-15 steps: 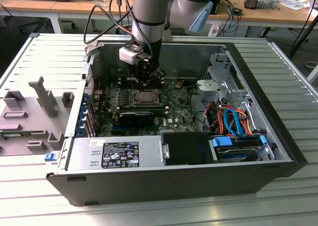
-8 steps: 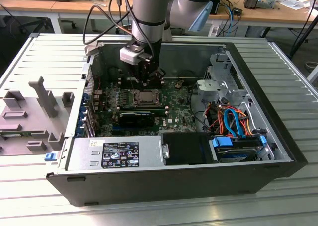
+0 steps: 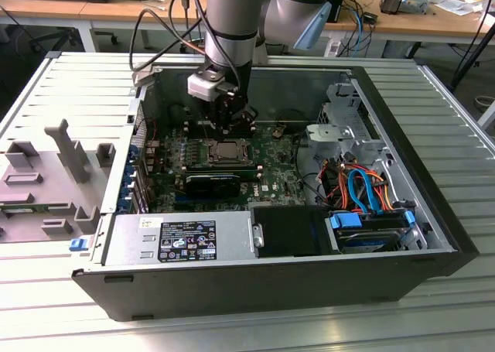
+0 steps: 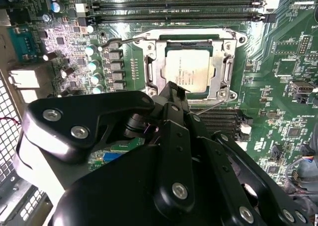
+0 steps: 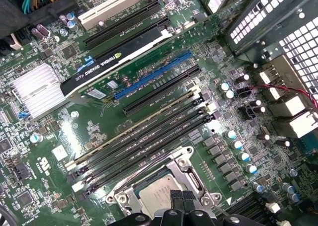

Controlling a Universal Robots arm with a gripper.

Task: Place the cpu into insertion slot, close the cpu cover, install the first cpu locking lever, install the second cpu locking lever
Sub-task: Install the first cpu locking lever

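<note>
So the open PC case [image 3: 271, 275] is lying on its side on the slatted metal bench [image 3: 464, 135], and the one arm is reaching down into it from the far side. The end effector [image 3: 232, 114] hangs right over the motherboard [image 3: 267, 178], just beyond the insertion slot [image 3: 230, 152]. In the second wrist view the end effector [image 4: 175, 89] has its two fingertips pinched together into a single point, gripping nothing, right at the edge of the socket. The cpu [image 4: 189, 69] is already sitting in the insertion slot, one chip with its silver top facing up, and the cpu cover [image 4: 224, 67] frames it with its square window lying flat around the chip. One thin wire lever [image 4: 130, 39] runs along one side of the socket, and a second one [image 4: 208, 105] pokes out by the fingertips. In the first wrist view I count four long memory slots [image 5: 149, 141] next to the socket and one black expansion card [image 5: 117, 62] beyond them.
</note>
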